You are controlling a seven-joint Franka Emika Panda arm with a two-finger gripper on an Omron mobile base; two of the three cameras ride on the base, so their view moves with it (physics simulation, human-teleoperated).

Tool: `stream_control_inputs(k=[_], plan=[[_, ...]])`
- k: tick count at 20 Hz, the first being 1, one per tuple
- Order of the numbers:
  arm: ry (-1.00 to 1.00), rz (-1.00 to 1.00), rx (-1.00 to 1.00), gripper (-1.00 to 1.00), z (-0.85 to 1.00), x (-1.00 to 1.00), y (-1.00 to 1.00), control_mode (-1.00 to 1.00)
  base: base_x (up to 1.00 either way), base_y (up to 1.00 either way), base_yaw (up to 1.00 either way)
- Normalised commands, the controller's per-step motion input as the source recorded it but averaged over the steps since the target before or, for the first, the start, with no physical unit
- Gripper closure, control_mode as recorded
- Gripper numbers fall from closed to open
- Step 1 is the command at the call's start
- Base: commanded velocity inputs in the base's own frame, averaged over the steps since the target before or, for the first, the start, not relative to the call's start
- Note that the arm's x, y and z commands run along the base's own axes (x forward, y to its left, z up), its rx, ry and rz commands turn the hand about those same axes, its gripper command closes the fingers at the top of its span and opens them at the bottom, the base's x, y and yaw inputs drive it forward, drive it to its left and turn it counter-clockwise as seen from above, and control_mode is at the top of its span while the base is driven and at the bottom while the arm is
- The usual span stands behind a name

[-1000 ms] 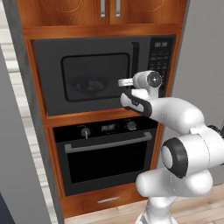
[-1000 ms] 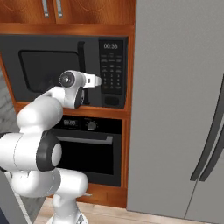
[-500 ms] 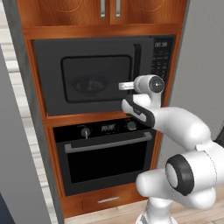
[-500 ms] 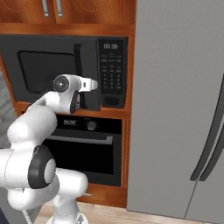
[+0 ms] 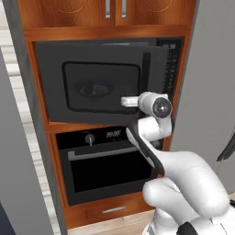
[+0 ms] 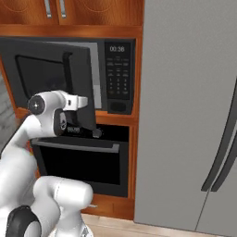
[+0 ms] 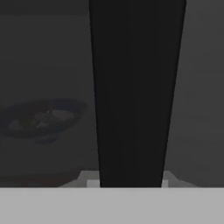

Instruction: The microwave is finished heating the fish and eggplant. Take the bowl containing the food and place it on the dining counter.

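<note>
The microwave is built into the wooden wall unit, and its dark windowed door stands partly swung out. My gripper is shut on the door's black vertical handle. In the hand view the handle runs up the middle between my fingertips. Behind the tinted window the bowl shows dimly, with vague shapes in it; I cannot tell fish from eggplant. The bowl also shows faintly in the left base view. From the right, my gripper sits at the door out to the left of the keypad. The dining counter is out of view.
A black oven with knobs and a bar handle sits right under the microwave. A tall steel fridge stands close on the right. Wooden cupboards hang above, and a grey panel borders the left.
The microwave door, flush before, has swung outward with my gripper on its handle. My hand has drawn back toward the base and the arm has folded lower.
</note>
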Motion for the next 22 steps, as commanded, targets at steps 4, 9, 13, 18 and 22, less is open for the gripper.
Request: stream_control_inputs(k=[4, 9, 13, 18, 22], plan=[[0.0, -0.08, 0.0, 1.0, 0.79, -1.0, 0.71, -1.0, 0.0, 0.0, 0.0], [-0.04, -0.05, 0.0, 1.0, 0.97, -1.0, 0.75, -1.0, 0.0, 0.0, 0.0], [-0.12, -0.08, 0.0, 1.0, 0.95, -1.0, 0.94, -1.0, 0.0, 0.0, 0.0], [-0.13, 0.01, 0.0, -1.0, 0.3, -0.97, 0.54, -1.0, 0.0, 0.0, 0.0], [-0.22, 0.08, -0.07, -1.0, -0.55, -1.0, 0.17, -1.0, 0.0, 0.0, 0.0]])
